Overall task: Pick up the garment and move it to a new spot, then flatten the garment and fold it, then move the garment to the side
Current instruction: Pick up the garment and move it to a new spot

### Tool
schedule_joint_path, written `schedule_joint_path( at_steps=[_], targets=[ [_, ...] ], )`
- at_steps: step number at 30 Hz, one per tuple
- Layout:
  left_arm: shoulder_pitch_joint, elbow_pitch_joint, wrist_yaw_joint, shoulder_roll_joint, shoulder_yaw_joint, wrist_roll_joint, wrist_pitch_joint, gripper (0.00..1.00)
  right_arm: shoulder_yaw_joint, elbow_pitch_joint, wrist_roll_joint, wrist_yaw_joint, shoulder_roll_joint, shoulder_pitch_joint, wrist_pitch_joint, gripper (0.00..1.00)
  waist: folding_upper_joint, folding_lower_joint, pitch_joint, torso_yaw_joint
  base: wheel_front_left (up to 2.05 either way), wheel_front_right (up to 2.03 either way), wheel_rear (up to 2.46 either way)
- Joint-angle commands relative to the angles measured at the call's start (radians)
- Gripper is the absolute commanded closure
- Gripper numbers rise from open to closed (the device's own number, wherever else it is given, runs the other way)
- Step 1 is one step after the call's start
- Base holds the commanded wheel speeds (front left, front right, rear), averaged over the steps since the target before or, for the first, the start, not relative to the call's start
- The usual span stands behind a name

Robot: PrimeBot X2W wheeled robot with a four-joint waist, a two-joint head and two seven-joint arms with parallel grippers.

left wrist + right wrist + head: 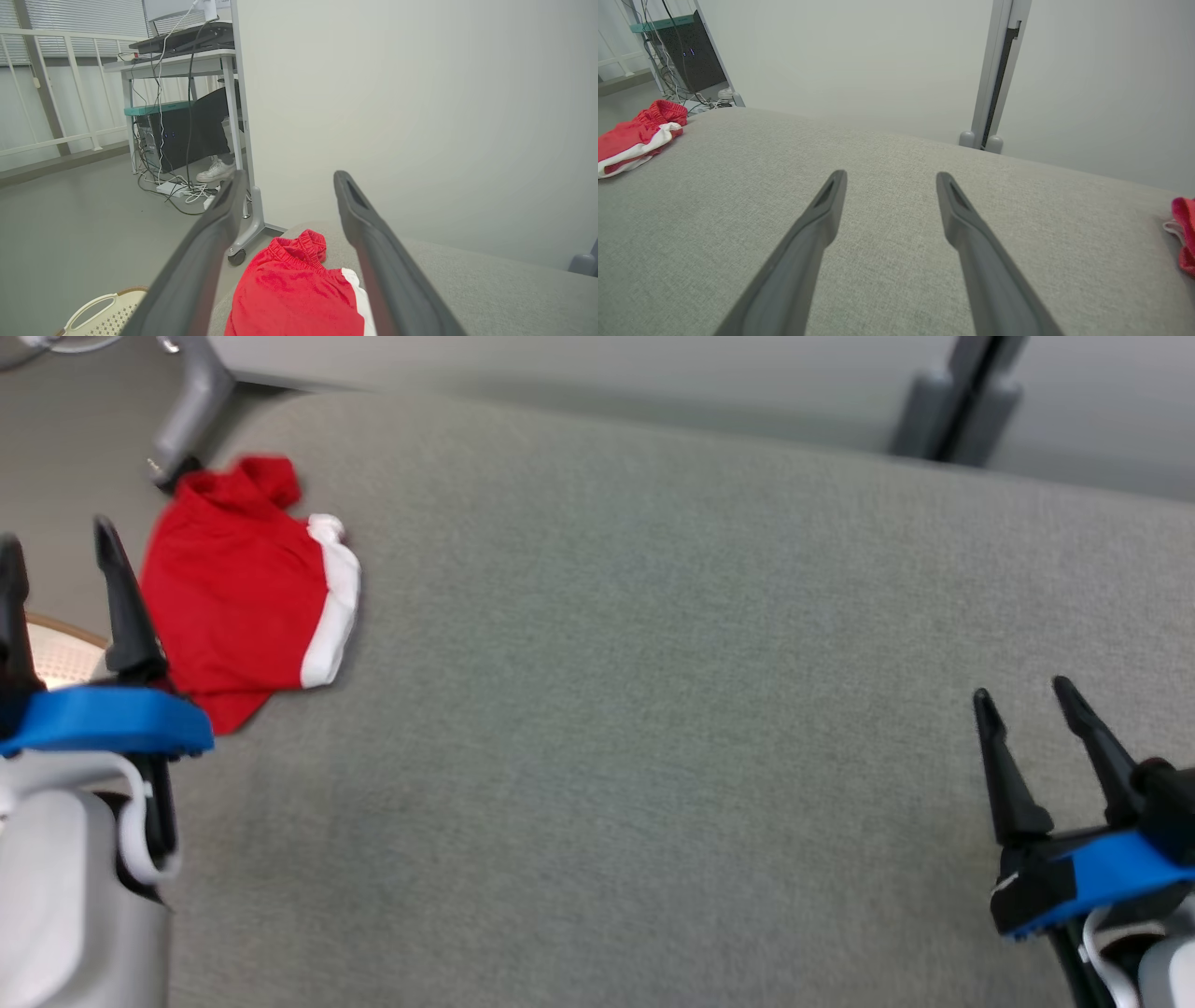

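Left claw (56,537) open, empty, hanging off the worktop's (653,709) left edge, pale basket (56,649) below it. Red garment (238,597) with white trim lies rumpled at the worktop's far left corner, just ahead and right of that claw's fingers, untouched. Right claw (1022,691) open, empty, over bare grey cloth, well apart from the garment. Another red cloth piece (1183,233) lies to its right.
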Motion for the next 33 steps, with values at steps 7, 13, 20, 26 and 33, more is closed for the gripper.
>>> schedule_joint_path(
  at_steps=[7, 13, 20, 26, 33],
  targets=[
    [-0.238, 0.190, -0.041, 0.064, 0.008, -0.022, 0.024, 0.00, -0.037, -0.131, -0.010, 0.001, -0.039, -0.044, 0.052, 0.00, 0.0000, -0.0001, 0.150, -0.074, 0.00, 0.00, 0.00],
    [-0.377, 0.401, -0.076, 0.091, -0.011, -0.031, 0.060, 0.00, -0.072, -0.208, -0.002, 0.001, -0.064, -0.054, 0.087, 0.00, 0.0000, -0.0001, 0.253, -0.104, 0.00, 0.00, 0.00],
    [-0.447, 0.625, -0.113, 0.070, -0.051, -0.036, 0.123, 0.00, -0.089, -0.243, 0.004, 0.001, -0.080, -0.068, 0.101, 0.00, 0.0000, -0.0001, 0.307, -0.109, 0.00, 0.00, 0.00],
    [-0.480, 0.768, -0.147, 0.056, -0.065, -0.068, 0.171, 0.00, -0.086, -0.247, 0.004, 0.001, -0.086, -0.081, 0.107, 0.00, 0.0000, -0.0001, 0.315, -0.109, 0.00, 0.00, 0.00],
    [-0.483, 0.885, -0.170, 0.042, -0.087, -0.098, 0.257, 1.00, -0.075, -0.231, 0.006, 0.001, -0.084, -0.085, 0.106, 0.00, 0.0000, -0.0001, 0.293, -0.120, 0.00, 0.00, 0.00]
  ],
)
